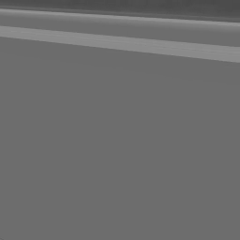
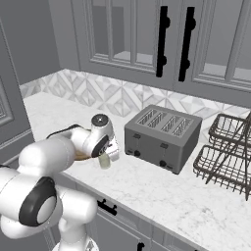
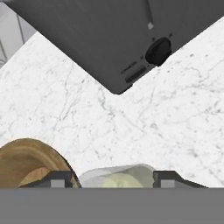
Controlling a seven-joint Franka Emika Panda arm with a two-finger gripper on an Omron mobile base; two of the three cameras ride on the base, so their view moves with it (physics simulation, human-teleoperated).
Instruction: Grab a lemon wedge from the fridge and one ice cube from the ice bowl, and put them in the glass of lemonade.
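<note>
1. Across the marble desk (image 2: 162, 196), under grey cabinets (image 2: 122, 34) with black handles, found a toaster (image 2: 162, 137) in the middle and a wire rack (image 2: 225, 157) at the far right.
2. Found the hand (image 2: 110, 151) pointing down at the near left of the desk, directly above the glass of lemonade (image 2: 104, 161). Judged that spot as chosen for a straight drop into the glass.
3. Saw, from the hand view, the hand (image 3: 113, 180) with its two fingertips (image 3: 59, 179) standing wide apart, one on either side of the glass's rim (image 3: 131, 173). Saw nothing pinched between them, so read it as open and empty.
4. Spotted a pale yellow patch inside the glass. Could not tell lemon wedge from the lemonade itself, so could not say for certain where the wedge lay.
5. Placed the ice bowl (image 3: 26, 159) just beside the glass, tan and wood-like, near or touching its wall. Judged that closeness as handy: only a short carry from bowl to glass.
6. Found the toaster well apart from both, leaving bare marble around the glass for a clean lift.
</note>
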